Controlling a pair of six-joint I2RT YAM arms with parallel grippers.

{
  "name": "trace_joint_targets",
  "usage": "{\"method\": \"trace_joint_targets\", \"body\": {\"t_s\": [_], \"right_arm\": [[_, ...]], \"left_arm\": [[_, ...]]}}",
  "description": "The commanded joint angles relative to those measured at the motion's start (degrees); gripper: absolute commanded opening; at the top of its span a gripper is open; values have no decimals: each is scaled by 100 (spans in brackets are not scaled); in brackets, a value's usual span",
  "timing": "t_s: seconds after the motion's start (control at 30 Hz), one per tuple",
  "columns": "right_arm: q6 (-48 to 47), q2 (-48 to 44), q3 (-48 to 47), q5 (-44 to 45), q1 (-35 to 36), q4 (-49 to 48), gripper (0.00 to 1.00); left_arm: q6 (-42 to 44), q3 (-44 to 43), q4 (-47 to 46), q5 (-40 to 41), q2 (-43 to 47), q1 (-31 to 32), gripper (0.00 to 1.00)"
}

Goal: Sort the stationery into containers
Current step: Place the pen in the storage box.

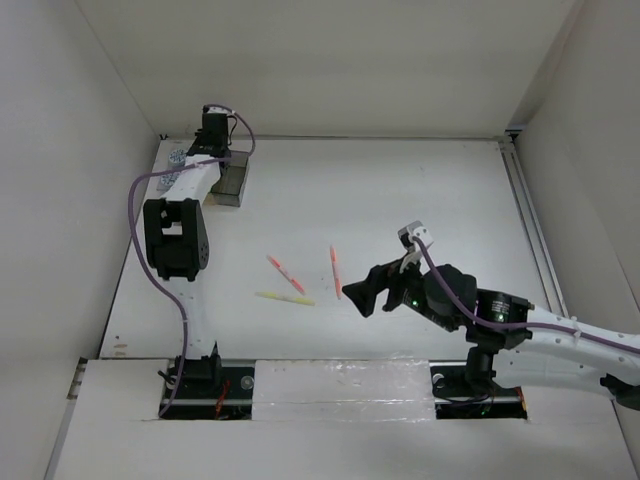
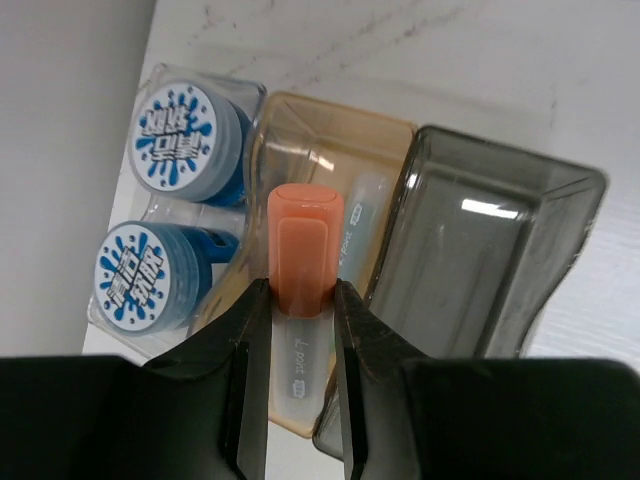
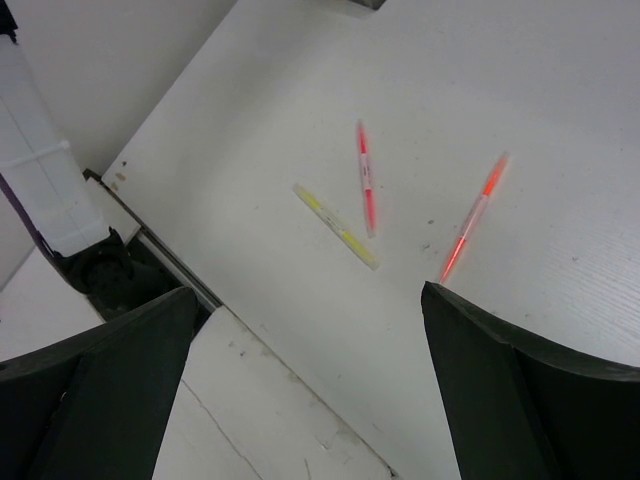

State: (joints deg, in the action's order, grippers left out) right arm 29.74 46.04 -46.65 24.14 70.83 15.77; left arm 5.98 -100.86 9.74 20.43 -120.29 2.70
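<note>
While left gripper [image 2: 300, 296] pinches a marker [image 2: 304, 250] over amber bin [image 2: 300, 108], 2 rolls [image 2: 186, 140] occupy clear bin [image 2: 182, 210]; right gripper [image 3: 308, 296] gapes.

We count three translucent rectangular plastic bins [image 2: 340, 112], two round blue-and-white patterned rolls [image 2: 188, 140], two short clear-bodied markers [image 2: 303, 255], one showing an orange cap, two thin orange-red pens [image 3: 367, 180] and one thin yellow pen [image 3: 336, 226]
</note>
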Motion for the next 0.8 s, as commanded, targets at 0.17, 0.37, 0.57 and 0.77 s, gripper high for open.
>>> {"method": "trace_joint_targets", "body": {"t_s": [0.17,0.37,0.57,0.77], "right_arm": [[-30,124,86,-120,-34,-250,100],[-29,177,86,-120,-34,-364,100],[-29,239,25,-173,-34,-364,100],[-90,361,25,-173,-34,-426,100]], "left_arm": [[10,-136,-306,401,-82,-173,0],[-175,-136,-227,260,-82,-235,30],[-281,-320,-121,199,146,-235,57],[-667,-698,238,-458,785,-235,100]]}}
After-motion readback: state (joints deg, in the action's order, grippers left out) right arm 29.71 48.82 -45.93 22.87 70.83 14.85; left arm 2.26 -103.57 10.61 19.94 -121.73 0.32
